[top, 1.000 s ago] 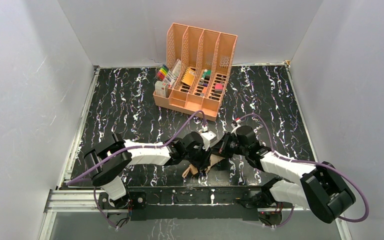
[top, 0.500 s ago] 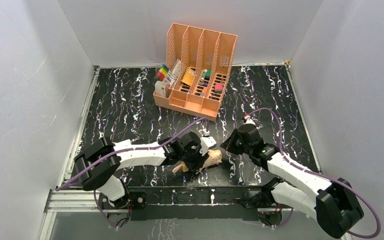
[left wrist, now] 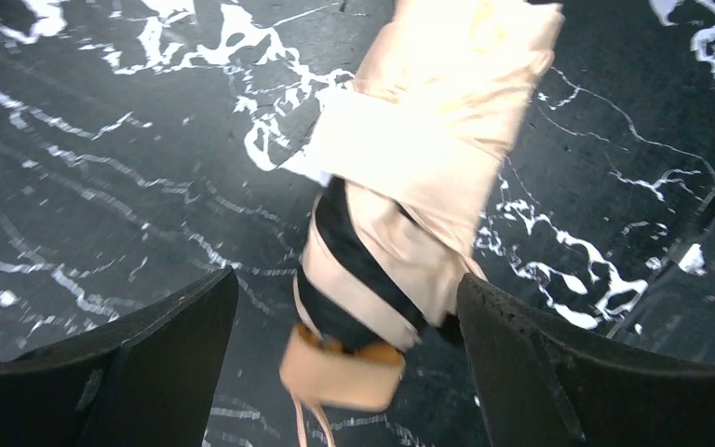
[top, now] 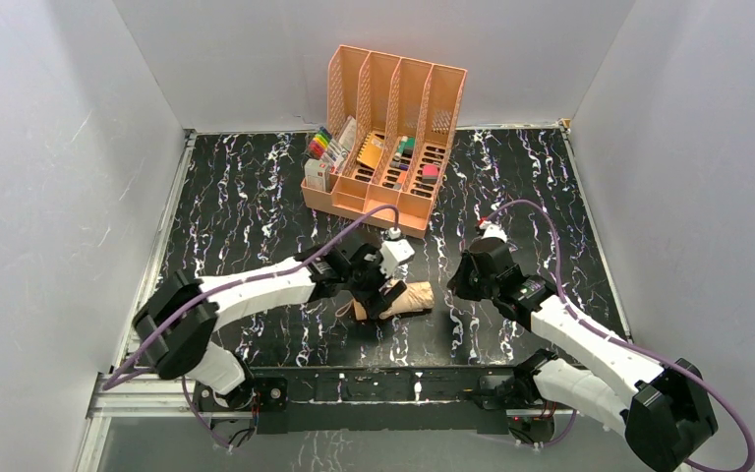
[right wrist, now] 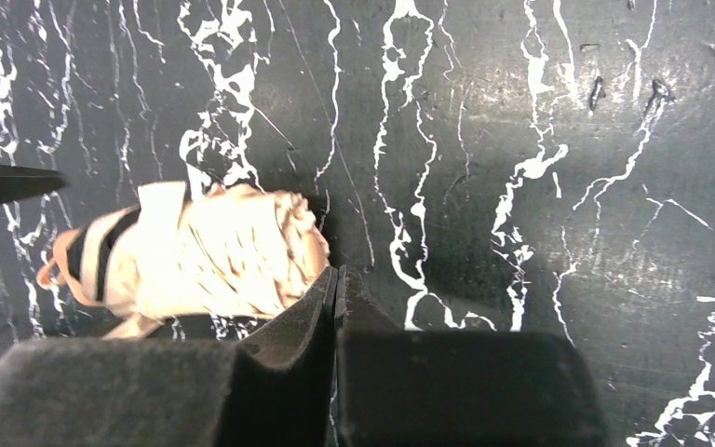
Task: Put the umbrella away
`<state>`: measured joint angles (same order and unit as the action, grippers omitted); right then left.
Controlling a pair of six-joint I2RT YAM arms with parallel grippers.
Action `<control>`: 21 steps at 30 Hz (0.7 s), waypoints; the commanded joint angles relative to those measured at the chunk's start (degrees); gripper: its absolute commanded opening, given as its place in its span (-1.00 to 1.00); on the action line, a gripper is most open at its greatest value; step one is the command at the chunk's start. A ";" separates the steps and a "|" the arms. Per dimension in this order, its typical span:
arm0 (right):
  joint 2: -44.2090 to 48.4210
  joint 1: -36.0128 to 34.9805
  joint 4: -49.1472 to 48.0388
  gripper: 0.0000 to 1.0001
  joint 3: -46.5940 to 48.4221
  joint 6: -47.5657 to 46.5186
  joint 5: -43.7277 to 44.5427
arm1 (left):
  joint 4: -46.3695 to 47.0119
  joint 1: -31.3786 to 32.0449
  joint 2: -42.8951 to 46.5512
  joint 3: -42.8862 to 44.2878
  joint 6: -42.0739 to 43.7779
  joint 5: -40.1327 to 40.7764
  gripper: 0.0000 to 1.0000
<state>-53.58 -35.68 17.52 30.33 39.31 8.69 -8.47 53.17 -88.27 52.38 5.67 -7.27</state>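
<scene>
Folded umbrella lying on the tabletop
Left hand spread wide over it; right hand pressed together just beside it.

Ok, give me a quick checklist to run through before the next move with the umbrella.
1. Umbrella folded, strap wrapped round it: ok.
2. Umbrella lying on the table: ok.
3. Left gripper open, one finger on each side of the umbrella: ok.
4. Right gripper shut, holding nothing: ok.
5. Umbrella gripped by either arm: not ok, neither holds it.
6. Room for it in the file organizer: cannot tell.
</scene>
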 commanded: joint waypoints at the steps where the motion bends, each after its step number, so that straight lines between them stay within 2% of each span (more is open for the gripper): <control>1: 0.01 0.13 1.38 -0.79 2.07 -4.53 0.69 | -3.56 -0.60 12.66 -2.06 -3.69 3.78 0.73; 4: -2.05 0.20 1.51 -0.75 3.37 -7.04 -0.15 | -4.61 -1.03 20.25 -5.10 -9.17 6.38 0.73; 6: -3.70 0.25 1.95 -0.74 4.45 -8.38 -0.13 | -5.23 -1.21 24.56 -7.37 -13.50 10.86 0.72; 8: -5.43 0.18 2.20 -0.73 5.55 -9.26 0.13 | -6.07 -1.48 27.32 -9.52 -19.10 15.26 0.61; 10: -7.84 0.35 1.93 -0.73 6.60 -10.42 -0.51 | -7.68 -1.57 27.97 -11.00 -25.01 18.34 0.42; 14: -12.84 0.28 1.95 -0.67 9.68 -13.25 -3.89 | -9.10 -1.58 26.04 -13.68 -35.06 20.02 -0.16; 17: -16.77 0.33 2.44 -0.67 11.79 -15.11 -5.70 | -8.70 -1.61 24.58 -15.32 -39.03 21.74 -0.41; 21: -22.23 0.26 4.08 -0.69 14.71 -17.73 -7.68 | -8.55 -1.57 21.36 -16.05 -40.19 23.05 -0.92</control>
<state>-72.27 -35.64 20.12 40.91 25.65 3.99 -16.19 51.79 -65.30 36.38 -29.61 12.64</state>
